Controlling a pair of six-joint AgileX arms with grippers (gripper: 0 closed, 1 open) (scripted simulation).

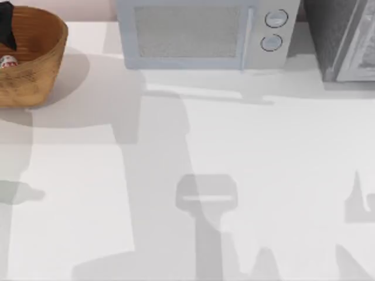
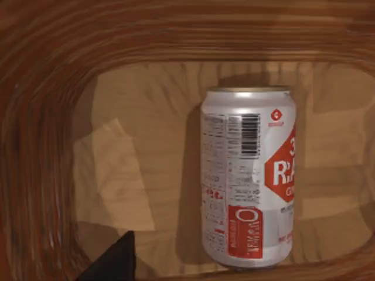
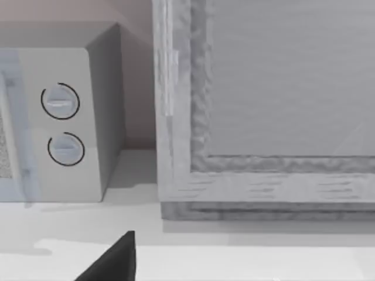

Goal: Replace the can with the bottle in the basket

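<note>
The wicker basket [image 1: 41, 52] stands at the table's far left corner. The can [image 2: 249, 181], silver with a red-and-white label, lies on the basket's ribbed floor [image 2: 135, 175]; in the top view a bit of the can [image 1: 7, 61] shows at the left edge. My left gripper [image 1: 6, 26] hangs dark over the basket's inside, above the can and apart from it. A dark part of my right gripper [image 3: 114, 260] shows low in the right wrist view, facing the back right of the table. The bottle is out of view.
A pale microwave [image 1: 205, 32] stands along the back edge at the centre, its two knobs [image 3: 61, 126] at its right end. A grey appliance with a framed door [image 1: 345, 38] fills the back right corner. White tabletop [image 1: 193, 175] spreads across the front.
</note>
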